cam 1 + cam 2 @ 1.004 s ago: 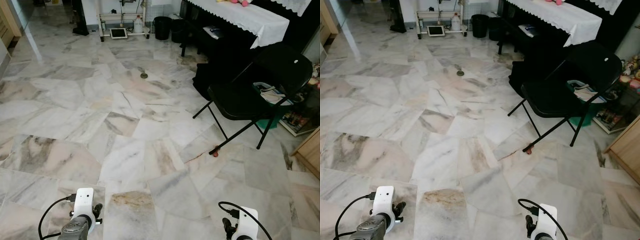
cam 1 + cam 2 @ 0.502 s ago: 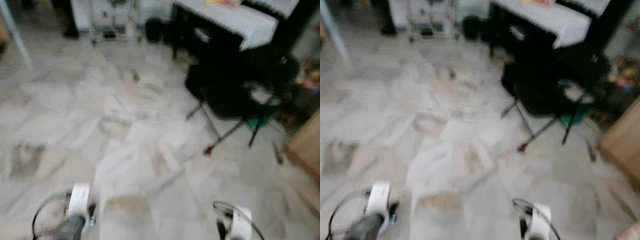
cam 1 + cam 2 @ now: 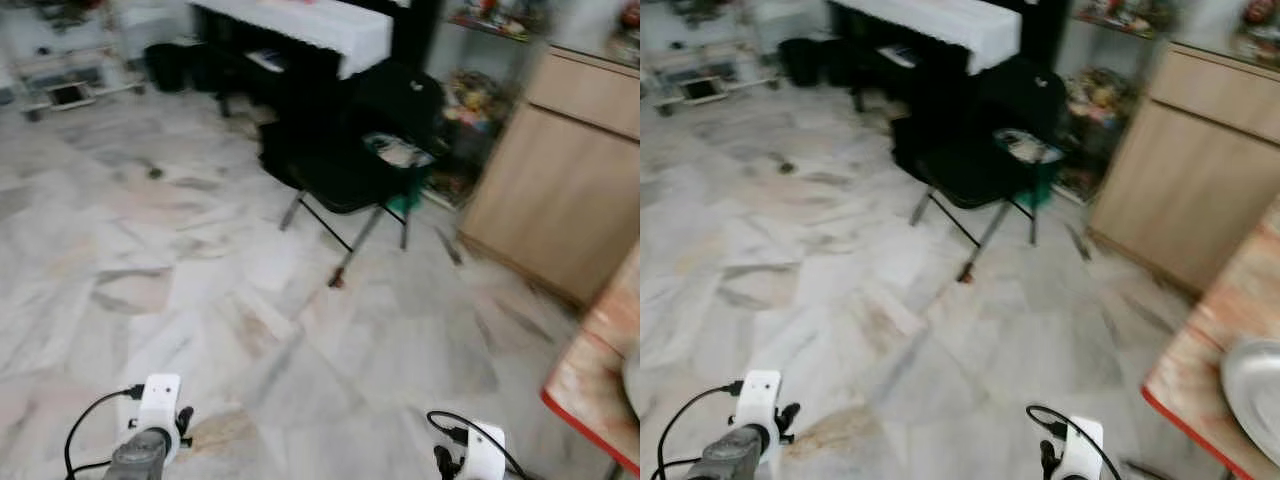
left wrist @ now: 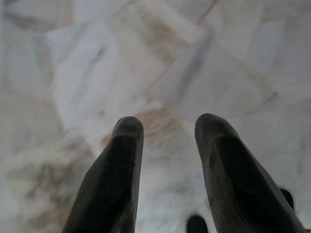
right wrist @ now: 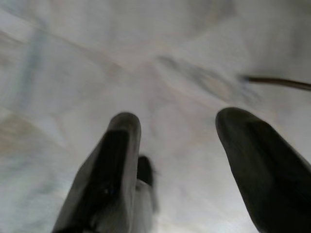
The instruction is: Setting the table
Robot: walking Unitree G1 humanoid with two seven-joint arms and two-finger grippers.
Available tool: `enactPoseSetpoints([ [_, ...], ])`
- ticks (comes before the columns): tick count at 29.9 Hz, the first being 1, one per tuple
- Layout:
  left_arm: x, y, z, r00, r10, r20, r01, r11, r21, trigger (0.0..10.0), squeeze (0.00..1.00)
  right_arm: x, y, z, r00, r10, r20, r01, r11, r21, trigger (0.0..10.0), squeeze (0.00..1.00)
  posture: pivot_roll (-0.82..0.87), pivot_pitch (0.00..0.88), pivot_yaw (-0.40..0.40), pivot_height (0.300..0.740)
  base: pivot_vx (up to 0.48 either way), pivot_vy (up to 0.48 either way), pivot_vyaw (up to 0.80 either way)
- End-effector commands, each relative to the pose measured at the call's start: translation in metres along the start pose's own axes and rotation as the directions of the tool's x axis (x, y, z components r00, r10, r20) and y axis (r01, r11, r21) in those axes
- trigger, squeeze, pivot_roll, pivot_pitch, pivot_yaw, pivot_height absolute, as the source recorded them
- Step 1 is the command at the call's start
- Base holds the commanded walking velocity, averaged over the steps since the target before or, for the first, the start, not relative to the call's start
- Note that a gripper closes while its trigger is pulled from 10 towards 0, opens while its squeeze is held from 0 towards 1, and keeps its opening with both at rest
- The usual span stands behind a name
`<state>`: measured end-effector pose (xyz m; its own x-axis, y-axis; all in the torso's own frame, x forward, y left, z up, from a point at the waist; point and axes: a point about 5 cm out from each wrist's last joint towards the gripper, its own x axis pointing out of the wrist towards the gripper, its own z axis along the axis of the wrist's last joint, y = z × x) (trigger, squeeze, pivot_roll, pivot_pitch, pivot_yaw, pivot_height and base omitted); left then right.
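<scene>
While both pincers (image 4: pixel 165 131) (image 5: pixel 180 131) hang spread — empty — the plate (image 3: pixel 1252 395) lies far right.

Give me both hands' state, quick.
Left hand: open, empty, over the floor.
Right hand: open, empty, over the floor.

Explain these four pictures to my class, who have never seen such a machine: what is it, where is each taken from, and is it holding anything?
It is a walking household robot. Two pictures come from cameras in its head, looking down at a marble floor. A black folding chair, a wooden cabinet and a red-edged table bearing a grey plate are visible. The other two come from its wrists, looking along each pincer: the left pincer and right pincer both hang open over the floor, holding nothing.
</scene>
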<state>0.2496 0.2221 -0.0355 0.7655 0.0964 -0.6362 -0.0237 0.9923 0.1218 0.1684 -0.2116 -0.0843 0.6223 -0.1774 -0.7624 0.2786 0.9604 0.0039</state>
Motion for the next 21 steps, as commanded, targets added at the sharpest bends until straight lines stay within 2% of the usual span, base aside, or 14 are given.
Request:
enactPoseSetpoints([
  [1, -0.0037, 0.0082, -0.013, 0.999, 0.022, -0.048, -0.022, 1.0, 0.013, 10.0, 0.0, 0.0007, 0.0062, 0.0017, 1.0, 0.014, 0.006, -0.014, 1.0, 0.007, 10.0, 0.0, 0.08, 0.0, -0.009, 0.74, 0.0, -0.48, -0.74],
  [4, -0.0037, 0.0074, -0.013, 0.999, 0.02, -0.045, -0.02, 1.0, -0.003, 10.0, 0.0, 0.0007, 0.006, 0.0018, 1.0, 0.016, 0.007, -0.016, 1.0, 0.004, 10.0, 0.0, 0.07, 0.0, -0.012, 0.74, 0.0, -0.426, -0.74],
  [21, -0.0035, 0.0038, -0.0134, 0.999, 0.0, -0.045, 0.0, 1.0, -0.001, 10.0, 0.0, -0.0001, 0.008, -0.0013, 0.999, 0.035, -0.003, -0.035, 0.999, -0.016, 10.0, 0.0, 0.07, 0.0, -0.012, 0.74, 0.0, 0.0, -0.74],
])
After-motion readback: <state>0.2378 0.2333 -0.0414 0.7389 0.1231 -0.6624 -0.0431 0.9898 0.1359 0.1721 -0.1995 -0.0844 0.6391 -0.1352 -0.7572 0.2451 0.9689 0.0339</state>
